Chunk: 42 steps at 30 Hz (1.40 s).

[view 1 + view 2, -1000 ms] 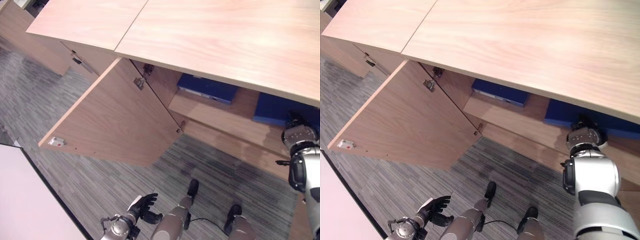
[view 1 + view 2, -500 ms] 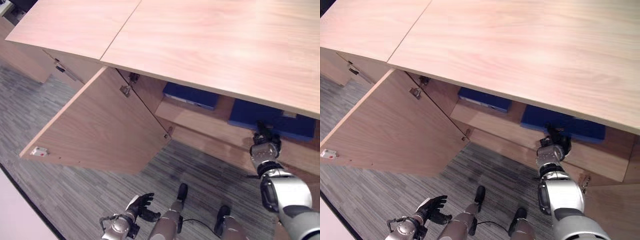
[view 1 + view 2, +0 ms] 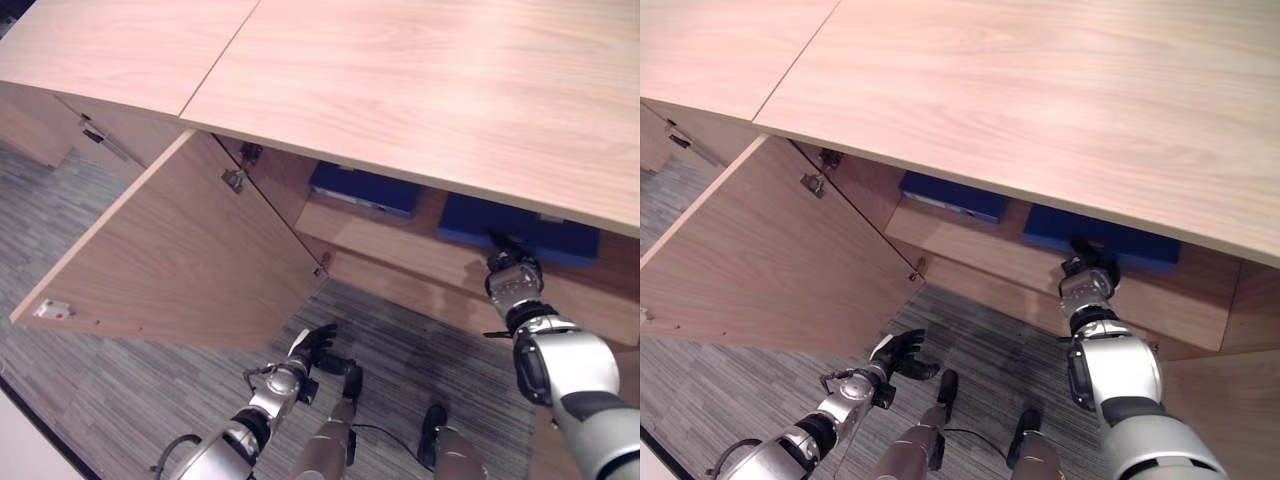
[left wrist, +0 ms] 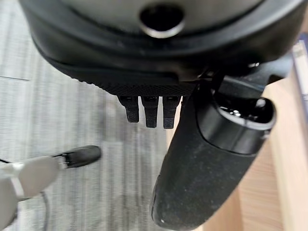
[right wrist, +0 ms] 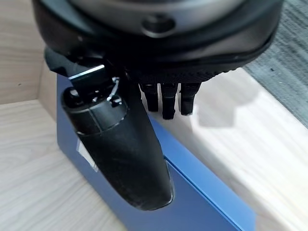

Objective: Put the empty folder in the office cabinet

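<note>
The office cabinet (image 3: 420,90) stands low under a wide pale wooden top, and its left door (image 3: 190,250) hangs swung wide open over the grey striped carpet (image 3: 120,390). Inside, on the wooden shelf (image 3: 400,245), two blue folders lie flat. One blue folder (image 3: 365,188) sits further to the left and deeper in, just under the edge of the top. The other blue folder (image 3: 1100,238) lies to the right of it, near the front of the shelf, and the two are apart with bare wood between them. The right hand (image 3: 1087,283) reaches in from the lower right and is at the front edge of this right-hand folder. From the right wrist view the thumb (image 5: 122,154) lies stretched out over the blue cover (image 5: 192,192) and the fingers (image 5: 166,103) point down toward the shelf beside the folder's edge; they look fairly straight, not wrapped round it, though I cannot make out whether the tips press on the folder or the wood. The left hand (image 3: 315,348) hangs low over the carpet in front of the open door, well away from the shelf, its fingers loosely bent with nothing in them. In the left wrist view its thumb (image 4: 207,159) sticks out against the carpet and a strip of wooden cabinet edge.
</note>
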Tool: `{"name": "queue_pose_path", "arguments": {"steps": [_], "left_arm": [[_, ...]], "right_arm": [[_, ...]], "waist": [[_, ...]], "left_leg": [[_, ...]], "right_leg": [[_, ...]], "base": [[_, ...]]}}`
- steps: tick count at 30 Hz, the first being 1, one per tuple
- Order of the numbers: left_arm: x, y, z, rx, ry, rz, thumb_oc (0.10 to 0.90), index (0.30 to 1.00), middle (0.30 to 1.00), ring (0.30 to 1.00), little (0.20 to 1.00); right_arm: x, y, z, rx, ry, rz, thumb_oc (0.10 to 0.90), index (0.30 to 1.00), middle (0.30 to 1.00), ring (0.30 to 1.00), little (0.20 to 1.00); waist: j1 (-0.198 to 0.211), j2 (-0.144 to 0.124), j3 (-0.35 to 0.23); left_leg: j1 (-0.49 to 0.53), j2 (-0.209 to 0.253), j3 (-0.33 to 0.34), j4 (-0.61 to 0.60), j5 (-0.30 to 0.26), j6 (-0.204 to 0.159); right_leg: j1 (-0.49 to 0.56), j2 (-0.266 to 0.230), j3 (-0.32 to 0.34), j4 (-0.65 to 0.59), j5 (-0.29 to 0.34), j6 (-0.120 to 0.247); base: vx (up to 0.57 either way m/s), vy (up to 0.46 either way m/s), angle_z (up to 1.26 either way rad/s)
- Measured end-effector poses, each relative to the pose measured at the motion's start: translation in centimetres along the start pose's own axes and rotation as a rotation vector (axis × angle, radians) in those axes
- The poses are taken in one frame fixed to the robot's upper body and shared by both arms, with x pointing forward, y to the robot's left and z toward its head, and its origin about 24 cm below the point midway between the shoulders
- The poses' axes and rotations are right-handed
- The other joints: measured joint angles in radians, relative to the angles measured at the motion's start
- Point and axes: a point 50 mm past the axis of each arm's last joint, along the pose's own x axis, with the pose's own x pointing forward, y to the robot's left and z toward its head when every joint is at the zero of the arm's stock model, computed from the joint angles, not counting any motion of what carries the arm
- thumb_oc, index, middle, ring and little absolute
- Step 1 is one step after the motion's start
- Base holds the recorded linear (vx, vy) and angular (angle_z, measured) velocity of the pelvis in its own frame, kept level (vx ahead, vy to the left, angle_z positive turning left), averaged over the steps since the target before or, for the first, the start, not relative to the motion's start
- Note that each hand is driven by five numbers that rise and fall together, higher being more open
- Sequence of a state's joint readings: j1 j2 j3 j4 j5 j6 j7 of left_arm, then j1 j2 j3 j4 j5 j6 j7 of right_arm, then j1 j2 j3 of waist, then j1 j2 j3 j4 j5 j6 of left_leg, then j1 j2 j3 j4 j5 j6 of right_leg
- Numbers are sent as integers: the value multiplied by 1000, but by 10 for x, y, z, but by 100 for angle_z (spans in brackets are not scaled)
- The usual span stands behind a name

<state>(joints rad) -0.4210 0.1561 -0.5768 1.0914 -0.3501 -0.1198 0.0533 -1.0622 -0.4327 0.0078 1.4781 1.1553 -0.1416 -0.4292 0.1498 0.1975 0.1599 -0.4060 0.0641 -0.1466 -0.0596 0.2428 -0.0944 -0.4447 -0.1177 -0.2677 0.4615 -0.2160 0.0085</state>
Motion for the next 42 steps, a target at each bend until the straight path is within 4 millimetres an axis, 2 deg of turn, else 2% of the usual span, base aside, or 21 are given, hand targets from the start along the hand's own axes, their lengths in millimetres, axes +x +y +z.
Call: {"name": "queue_pose_path", "arguments": {"steps": [2, 3, 5, 6, 7, 9, 11, 12, 13, 15, 17, 19, 20, 22, 26, 28, 34, 36, 38, 40, 42], "left_arm": [[-13, 0, -23, -14, 17, -15, 800, 900, 900, 900, 900], [-27, 0, -41, -30, 13, -37, 800, 900, 900, 900, 900], [-59, 5, -92, -44, 133, -44, 800, 900, 900, 900, 900], [-76, 5, -105, -54, 130, -70, 800, 900, 900, 900, 900], [-96, 9, -134, -45, 234, -60, 800, 900, 900, 900, 900], [-108, 4, -154, -45, 319, -87, 800, 900, 900, 900, 900], [-103, 4, -148, -17, 295, -112, 800, 900, 900, 900, 900], [-99, 3, -140, -14, 260, -117, 800, 900, 900, 900, 900], [-92, 5, -134, 37, 248, -128, 800, 900, 900, 900, 900], [-86, 13, -129, 54, 247, -125, 800, 900, 900, 900, 900], [-85, 16, -129, 62, 251, -122, 800, 900, 900, 900, 900], [-84, 22, -126, 71, 246, -121, 800, 900, 900, 900, 900], [-83, 25, -126, 70, 250, -114, 800, 900, 900, 900, 900], [-86, 31, -130, 73, 272, -119, 800, 900, 900, 900, 900], [-85, 36, -133, 74, 297, -100, 800, 900, 900, 900, 900], [-84, 40, -133, 68, 303, -78, 800, 900, 900, 900, 900], [-84, 40, -136, 88, 333, -60, 800, 900, 900, 900, 900], [-85, 42, -140, 88, 351, -47, 800, 900, 900, 900, 900], [-89, 46, -147, 52, 392, 1, 800, 900, 900, 900, 900], [-89, 45, -151, 23, 420, 23, 800, 900, 900, 900, 900], [-93, 48, -159, -19, 463, 66, 800, 900, 900, 900, 900]], "right_arm": [[1, -2, 44, 14, -22, -71, 800, 900, 900, 900, 900], [3, -13, 68, 35, -61, -130, 800, 900, 900, 900, 900], [5, -29, 91, 26, -103, -171, 800, 900, 900, 900, 900], [6, -44, 110, 29, -121, -215, 800, 900, 900, 900, 900], [6, -59, 127, -1, -172, -259, 800, 900, 900, 900, 900], [5, -61, 131, -13, -186, -255, 800, 900, 900, 900, 900], [6, -62, 132, -19, -190, -250, 800, 900, 900, 900, 900], [6, -62, 131, -25, -186, -248, 800, 900, 900, 900, 900], [7, -62, 128, -31, -182, -242, 800, 900, 900, 900, 900], [9, -71, 124, -44, -174, -259, 800, 900, 900, 900, 900], [17, -81, 106, -66, -186, -211, 800, 900, 900, 900, 900], [22, -85, 90, -41, -185, -143, 800, 900, 900, 900, 900], [25, -93, 72, -56, -183, -107, 800, 900, 900, 900, 900], [27, -101, 45, -24, -151, -47, 800, 900, 900, 900, 900], [27, -101, 40, 11, -131, -34, 800, 900, 900, 900, 900], [26, -98, 25, 16, -101, -14, 800, 900, 900, 900, 900], [24, -101, -10, 1, -22, 17, 800, 900, 900, 900, 900], [22, -113, -28, -12, 17, 5, 800, 900, 900, 900, 900], [14, -133, -63, -27, 94, 4, 800, 900, 900, 900, 900], [7, -142, -82, -62, 124, 33, 800, 900, 900, 900, 900], [-6, -158, -111, -76, 192, 42, 800, 900, 900, 900, 900]], "waist": [[39, 17, 2], [63, 33, 2], [102, 65, 12], [115, 75, 13], [131, 75, 19], [132, 89, 13], [131, 88, 18], [129, 94, 18], [118, 94, 20], [112, 76, 33], [102, 64, 42], [98, 51, 52], [93, 29, 58], [71, 14, 50], [66, -2, 48], [57, -22, 46], [46, -44, 34], [43, -62, 20], [38, -105, -7], [3, -124, -23], [-19, -150, -38]], "left_leg": [[-1, -1, -8, 0, 5, -7], [-5, -3, -20, 0, 10, -9], [-9, -8, -26, -4, 9, -7], [-12, -15, -30, -3, -13, -2], [-29, -38, -20, 0, -120, 5], [-29, -49, -22, 2, -120, 9], [-30, -49, -24, -4, -101, 15], [-29, -45, -35, 2, -42, 13], [-25, -49, -50, -2, -14, 16], [-9, -54, -52, -3, 9, 26], [10, -49, -54, -2, 0, 20], [20, -36, -53, -1, -21, 16], [25, -31, -53, 2, -27, 19], [33, -30, -53, -1, -23, 26], [43, -33, -50, -1, -11, 20], [55, -29, -51, -1, -11, 20], [86, -27, -48, -1, -47, 25], [102, -22, -42, -2, -54, 27], [148, -30, -19, -8, -49, 37], [177, -31, -15, -18, -51, 39], [228, -33, 6, -20, -70, 43]], "right_leg": [[0, -1, -8, 7, -3, -2], [1, -3, -17, 8, -4, -2], [-6, -15, -31, 26, -21, 3], [-7, -24, -36, 30, -23, 4], [-4, -54, -48, -14, 6, -7], [1, -52, -42, -22, 15, 18], [9, -47, -42, -48, 37, 17], [16, -38, -41, -52, 37, 21], [27, -39, -43, -54, 28, 39], [54, -42, -43, -77, 38, 42], [74, -36, -46, -80, 26, 51], [83, -24, -48, -82, 31, 30], [95, -21, -52, -87, 34, 25], [106, -15, -54, -91, 32, 24], [115, -16, -48, -95, 31, 28], [133, -12, -52, -105, 30, 28], [175, -10, -56, -129, 33, 28], [204, -10, -55, -158, 44, 30], [260, -1, -42, -208, 57, 40], [307, -3, -45, -261, 73, 50], [382, 4, -32, -333, 96, 58]], "base": [[-29, 7, 13], [-11, -1, 19], [-9, -4, 23], [-3, -16, 40], [23, -16, 33], [11, -2, 9], [-17, 3, -10], [-22, -5, -10], [4, -11, -6], [6, -9, 6], [0, 0, 0], [-15, 11, -2], [0, 0, 0], [-1, 10, 2], [5, 7, -2], [31, 33, 4], [35, 19, 1], [69, 26, -6], [108, 32, -14], [105, 38, -2], [81, 26, -20]]}}
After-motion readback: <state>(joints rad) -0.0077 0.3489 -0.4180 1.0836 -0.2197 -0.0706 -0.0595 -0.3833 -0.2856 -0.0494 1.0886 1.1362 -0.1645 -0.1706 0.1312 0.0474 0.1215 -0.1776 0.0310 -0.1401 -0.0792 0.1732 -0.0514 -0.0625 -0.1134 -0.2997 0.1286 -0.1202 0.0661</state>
